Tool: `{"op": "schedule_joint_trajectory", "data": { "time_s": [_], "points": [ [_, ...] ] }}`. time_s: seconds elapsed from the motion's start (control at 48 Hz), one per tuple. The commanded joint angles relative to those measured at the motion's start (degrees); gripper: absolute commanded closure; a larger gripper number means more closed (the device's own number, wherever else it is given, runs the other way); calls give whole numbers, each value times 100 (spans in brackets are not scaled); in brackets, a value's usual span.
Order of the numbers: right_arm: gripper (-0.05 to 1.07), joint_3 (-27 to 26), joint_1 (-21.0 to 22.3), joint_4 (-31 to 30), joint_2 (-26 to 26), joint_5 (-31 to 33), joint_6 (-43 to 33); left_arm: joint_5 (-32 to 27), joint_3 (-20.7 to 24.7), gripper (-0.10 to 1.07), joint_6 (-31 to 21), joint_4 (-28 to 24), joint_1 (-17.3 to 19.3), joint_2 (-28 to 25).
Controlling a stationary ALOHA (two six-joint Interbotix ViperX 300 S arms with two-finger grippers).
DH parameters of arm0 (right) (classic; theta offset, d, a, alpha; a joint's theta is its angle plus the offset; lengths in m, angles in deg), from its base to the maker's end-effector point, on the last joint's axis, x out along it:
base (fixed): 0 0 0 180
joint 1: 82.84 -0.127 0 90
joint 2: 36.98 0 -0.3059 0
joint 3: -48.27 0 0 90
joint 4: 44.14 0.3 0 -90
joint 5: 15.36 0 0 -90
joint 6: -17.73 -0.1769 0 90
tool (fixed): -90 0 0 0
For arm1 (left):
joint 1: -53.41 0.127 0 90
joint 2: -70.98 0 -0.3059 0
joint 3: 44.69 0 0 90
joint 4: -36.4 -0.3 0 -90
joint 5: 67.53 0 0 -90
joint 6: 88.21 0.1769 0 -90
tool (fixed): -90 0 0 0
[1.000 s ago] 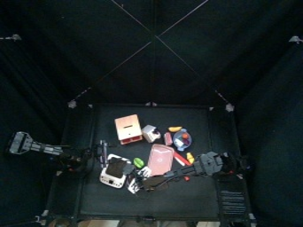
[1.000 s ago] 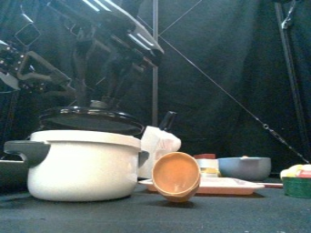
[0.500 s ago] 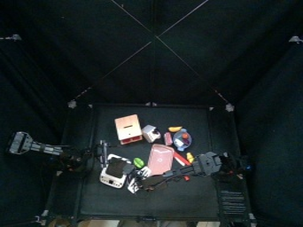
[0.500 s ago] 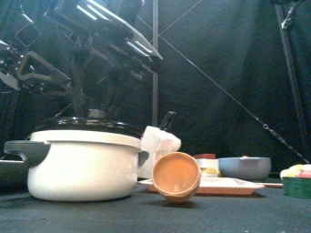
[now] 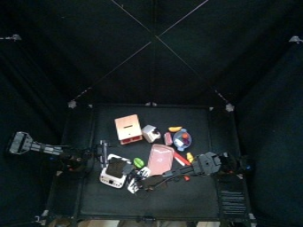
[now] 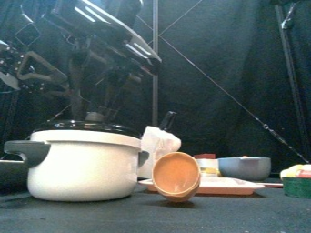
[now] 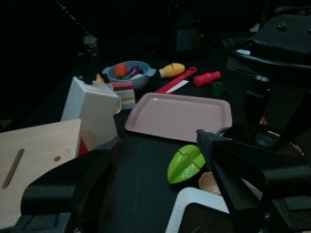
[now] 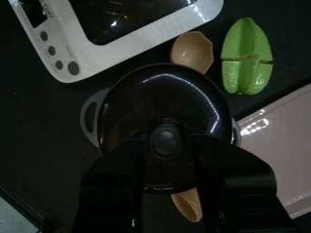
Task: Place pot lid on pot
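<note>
The lid sits flat on the pot at the table's near left, knob up. The right gripper grasps the knob. The left gripper, open, hangs left of the pot.

From above, the small black table sits mid-picture. An orange box lies toward the back, a pink tray in front of it, a white appliance left of the tray. The right arm reaches in beside the tray.
</note>
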Motion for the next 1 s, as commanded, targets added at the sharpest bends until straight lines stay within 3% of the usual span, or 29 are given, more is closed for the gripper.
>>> {"op": "schedule_joint_trajectory", "data": {
  "time_s": [0.0, 0.5, 0.979],
  "points": [
    [38, -114, 26, 0, -132, -18, 9, 18, 62, -1, 0, 0, 0, -9],
    [36, -97, 26, -18, -105, -18, 9, 18, 62, -1, 0, 9, 0, -9],
    [15, -105, 9, -26, -141, -18, 9, 18, 70, -1, 0, 9, 0, -9]
  ]
}}
